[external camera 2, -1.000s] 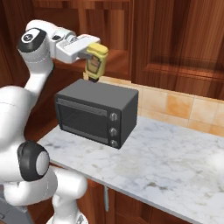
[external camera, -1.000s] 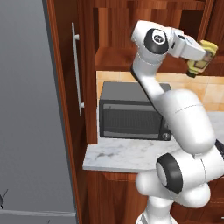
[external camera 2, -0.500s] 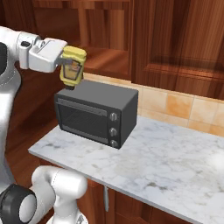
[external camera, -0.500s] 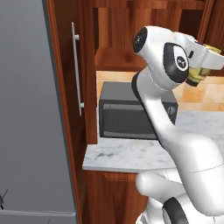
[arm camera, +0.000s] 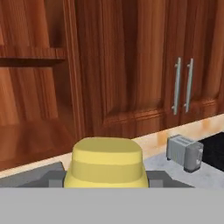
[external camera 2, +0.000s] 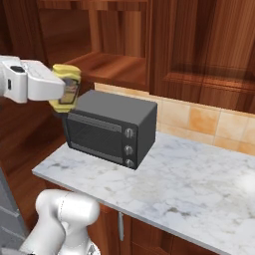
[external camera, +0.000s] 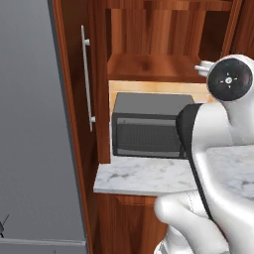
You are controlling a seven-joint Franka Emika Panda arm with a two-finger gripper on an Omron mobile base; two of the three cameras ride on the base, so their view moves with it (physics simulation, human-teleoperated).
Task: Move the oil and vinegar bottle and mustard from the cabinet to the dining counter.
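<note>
The mustard is out of the cabinet, grasped in the gripper, whose jaws are clenched on it, in the air in front of the toaster oven. Carrying it to the dining counter remains, and the bottle's whole trip too, I judge.

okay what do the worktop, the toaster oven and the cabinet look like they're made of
Worktop: looks like polished marble, white with grey veining. Toaster oven: seems matte dark grey metal, with a darker mesh-looking door and silvery knobs. Cabinet: reddish-brown wood, visible grain, slight sheen on raised panels. All rendered, so only as it looks.
</note>
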